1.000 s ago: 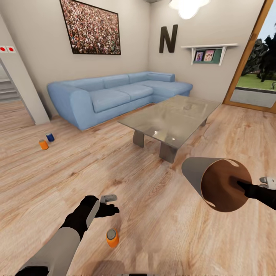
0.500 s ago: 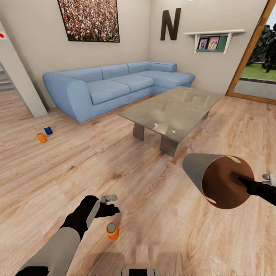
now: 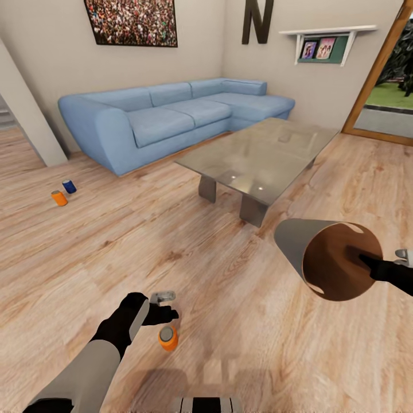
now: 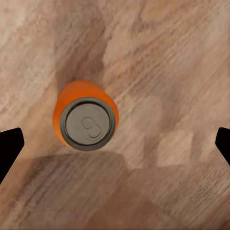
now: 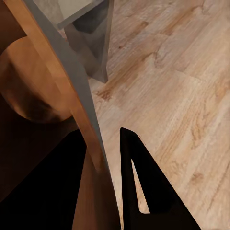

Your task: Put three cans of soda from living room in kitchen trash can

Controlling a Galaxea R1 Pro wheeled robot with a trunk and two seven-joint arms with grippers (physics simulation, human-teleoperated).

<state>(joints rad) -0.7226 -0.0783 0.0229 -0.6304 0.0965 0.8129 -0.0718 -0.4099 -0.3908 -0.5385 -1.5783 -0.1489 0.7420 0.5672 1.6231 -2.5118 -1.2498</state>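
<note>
I am in the living room, head camera looking down over the wood floor (image 3: 241,298). The sofa (image 3: 166,117) runs across the upper left of the frame, with the glass table (image 3: 258,158) right of centre and the crowd photo (image 3: 131,22) and black N (image 3: 257,22) along the top edge.

Left gripper (image 3: 163,307) hangs low in the lower left of the frame, over the floor. The wrist view shows its jaws spread wide, one dark fingertip (image 4: 9,146) at each side edge of that picture, nothing between them touching either one. An orange can (image 3: 168,338) stands upright on the floor just below the gripper in the head view; from the wrist camera I look straight down on its grey top (image 4: 88,123), closer to one fingertip than to the other.

Right gripper (image 3: 383,265) at the right edge of the frame grips the bin (image 3: 324,258) by its rim, one finger inside and one outside the wall (image 5: 88,120). The bin is off the floor, tipped on its side, its brown mouth facing the camera.

The other two cans stand on the floor at the left edge of the frame, well away from both arms: a second orange can (image 3: 59,198) and a blue can (image 3: 69,186), close together.
</note>
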